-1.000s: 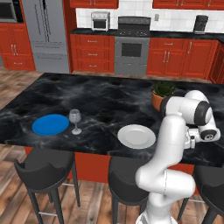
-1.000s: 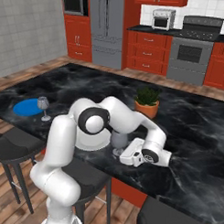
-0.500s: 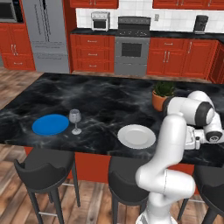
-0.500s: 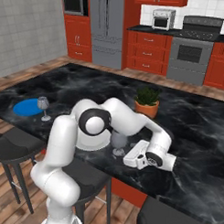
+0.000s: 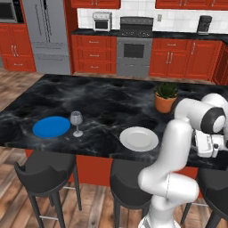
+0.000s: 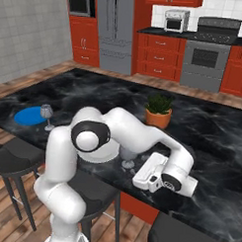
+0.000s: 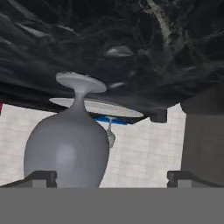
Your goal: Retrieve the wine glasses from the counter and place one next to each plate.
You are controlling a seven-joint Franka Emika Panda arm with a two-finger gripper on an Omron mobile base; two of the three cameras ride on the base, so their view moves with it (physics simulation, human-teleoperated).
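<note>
Gripper [image 6: 141, 174] low over the island, jaws spread wide and holding nothing. 1 wine glass [image 6: 127, 156] stands just ahead of it beside the white plate [image 5: 139, 138]; in the hand view the picture is rolled upside down. Second glass [image 5: 76, 123] stands beside the blue plate [image 5: 51, 127]. Judged light, brittle, slick, top-heavy: grip the bowl gently.

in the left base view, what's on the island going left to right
blue plate → wine glass → white plate → potted plant → gripper, open
</note>
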